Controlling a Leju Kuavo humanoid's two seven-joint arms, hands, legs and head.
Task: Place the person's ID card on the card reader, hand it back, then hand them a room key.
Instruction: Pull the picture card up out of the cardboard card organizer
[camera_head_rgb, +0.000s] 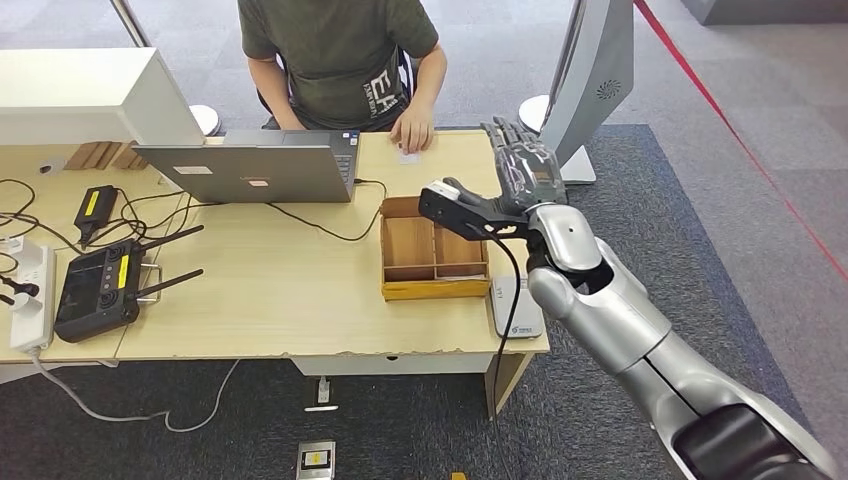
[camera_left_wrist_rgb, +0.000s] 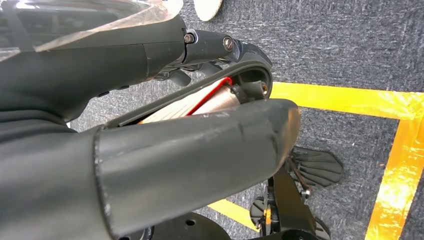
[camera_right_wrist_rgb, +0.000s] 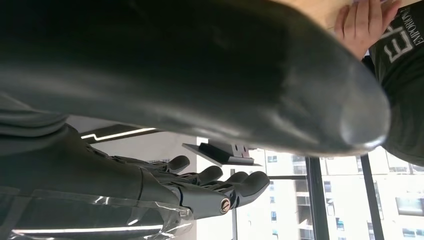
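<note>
A person in a dark T-shirt (camera_head_rgb: 340, 50) sits across the table, their hand (camera_head_rgb: 413, 128) resting on a small white card (camera_head_rgb: 407, 156) on the tabletop. My right hand (camera_head_rgb: 525, 165) hovers over the table's right end, a short way to the right of that card, fingers (camera_right_wrist_rgb: 220, 185) spread and holding nothing. In the right wrist view the person's hand (camera_right_wrist_rgb: 367, 22) lies beyond my thumb (camera_right_wrist_rgb: 300, 100). A flat white card reader (camera_head_rgb: 517, 310) lies at the table's right front corner, under my forearm. My left hand (camera_left_wrist_rgb: 200, 150) hangs over the floor with nothing in it.
A wooden divided box (camera_head_rgb: 433, 250) stands just left of my right wrist. A grey laptop (camera_head_rgb: 260, 165), a black remote controller (camera_head_rgb: 100, 285), a power strip (camera_head_rgb: 30, 295) and cables fill the table's left half. A white stand (camera_head_rgb: 590, 80) rises behind the right hand.
</note>
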